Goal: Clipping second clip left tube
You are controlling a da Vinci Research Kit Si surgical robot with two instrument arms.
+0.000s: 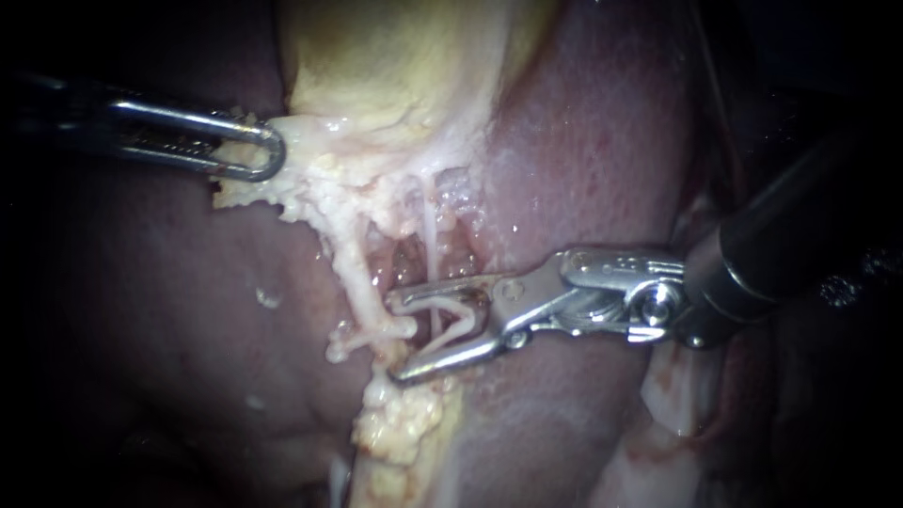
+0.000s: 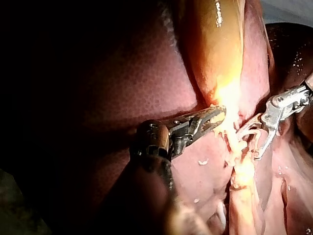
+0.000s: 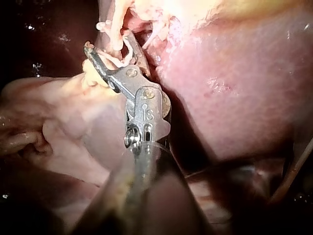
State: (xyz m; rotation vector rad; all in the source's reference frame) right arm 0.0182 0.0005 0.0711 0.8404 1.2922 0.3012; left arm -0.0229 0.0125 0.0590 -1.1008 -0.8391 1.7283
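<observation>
Liver (image 1: 602,141) as the bed for the tissue
The dark red liver surface is seen beneath everything; the pale yellow gallbladder (image 1: 395,56) is laid upon it, and whitish fatty tissue (image 1: 404,433) is strung down it.

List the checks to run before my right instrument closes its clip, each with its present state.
1. Left instrument grips the gallbladder edge, jaws shut on it: ok.
2. Right instrument carries a clip between its wide-apart jaws: ok.
3. Both jaw tips in sight in the endoscope view: ok.
4. Thicker left tube fully inside the clip: it lies at the jaw tips: cannot tell.
5. Thin tube clear of the clip: it appears to cross the jaw gap: not ok.
6. Liver clear of the lower jaw: cannot tell.
</observation>
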